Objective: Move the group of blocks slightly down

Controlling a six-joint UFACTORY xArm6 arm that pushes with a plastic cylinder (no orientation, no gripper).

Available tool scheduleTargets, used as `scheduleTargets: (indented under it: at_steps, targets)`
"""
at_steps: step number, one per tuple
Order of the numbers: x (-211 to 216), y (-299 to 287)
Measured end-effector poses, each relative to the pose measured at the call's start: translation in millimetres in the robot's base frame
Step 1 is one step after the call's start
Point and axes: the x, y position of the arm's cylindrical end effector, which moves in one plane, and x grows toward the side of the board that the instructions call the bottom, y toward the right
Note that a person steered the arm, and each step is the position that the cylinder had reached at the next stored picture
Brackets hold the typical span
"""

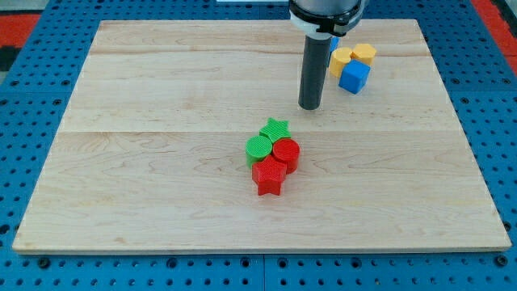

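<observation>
On the wooden board (161, 121), a tight cluster of four blocks sits a little below the centre: a green star (275, 127) at its top, a green cylinder (259, 148) touching it at the lower left, a red cylinder (286, 152) beside that on the view's right, and a red star (269, 176) at the bottom, pressed against both cylinders. My tip (310, 107) stands just above and to the right of the green star, apart from it, touching no block. The rod has no jaws to open or close. Well above and right of the green star, near the board's top edge, a blue cube (354, 77) touches two yellow blocks (352, 56), their shapes unclear.
</observation>
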Motion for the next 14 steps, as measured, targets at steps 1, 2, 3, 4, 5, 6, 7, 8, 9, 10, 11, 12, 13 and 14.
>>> scheduleTargets:
  at_steps: [1, 2, 3, 4, 5, 6, 7, 8, 9, 10, 11, 12, 13, 14]
  targets:
    - [8, 19]
    - [14, 49]
    - [25, 54]
    - [38, 48]
    - [38, 47]
    - [38, 47]
    - [38, 44]
    - [39, 45]
    - [67, 43]
    - [78, 13]
    - [91, -22]
    - [92, -69]
    - [92, -65]
    - [88, -63]
